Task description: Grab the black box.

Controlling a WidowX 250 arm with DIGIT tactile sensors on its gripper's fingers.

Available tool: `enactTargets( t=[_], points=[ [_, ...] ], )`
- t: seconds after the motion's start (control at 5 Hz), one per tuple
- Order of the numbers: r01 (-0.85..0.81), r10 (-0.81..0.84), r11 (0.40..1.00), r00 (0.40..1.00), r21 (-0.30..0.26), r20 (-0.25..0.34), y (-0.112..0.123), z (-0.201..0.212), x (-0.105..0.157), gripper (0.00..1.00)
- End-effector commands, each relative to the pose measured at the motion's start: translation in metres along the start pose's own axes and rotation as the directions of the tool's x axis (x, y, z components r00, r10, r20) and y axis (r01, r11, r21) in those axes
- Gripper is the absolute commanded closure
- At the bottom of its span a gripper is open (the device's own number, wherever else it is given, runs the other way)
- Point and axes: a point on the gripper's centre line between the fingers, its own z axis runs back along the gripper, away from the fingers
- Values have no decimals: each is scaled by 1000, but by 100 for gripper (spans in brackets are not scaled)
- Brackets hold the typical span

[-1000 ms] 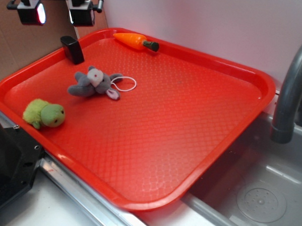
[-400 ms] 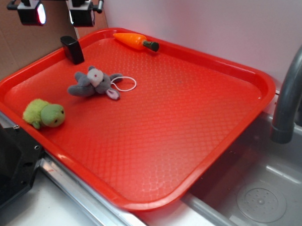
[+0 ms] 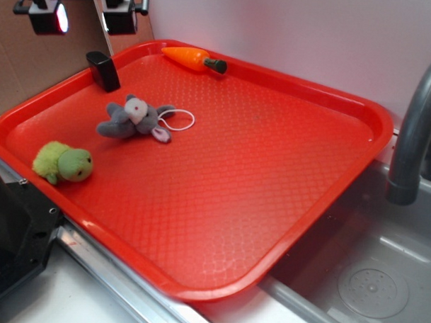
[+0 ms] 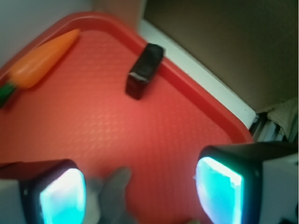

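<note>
At the back left of the red plastic tray [image 3: 272, 149], close against its raised rim, stands the small upright black box [image 3: 103, 70], glossy on top and touching nothing else. Above it, at the top edge of the exterior view, hangs the gripper [image 3: 82, 14], its two pads spread wide apart and empty, well clear of the box. Further along the back rim lies an orange toy carrot [image 3: 191, 58] with a dark tip. Nearer the middle lies a grey plush mouse [image 3: 132, 118] with a white cord loop, and a green plush turtle [image 3: 62, 162] sits by the front left rim.
</note>
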Motion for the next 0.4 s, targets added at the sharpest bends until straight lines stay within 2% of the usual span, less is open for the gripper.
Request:
enactTargets(
  t=[0.0, 0.2],
  points=[
    [-137, 130, 990, 968, 22, 216, 17, -9, 14, 0],
    [-134, 122, 990, 959, 31, 257, 5, -17, 26, 0]
  ],
)
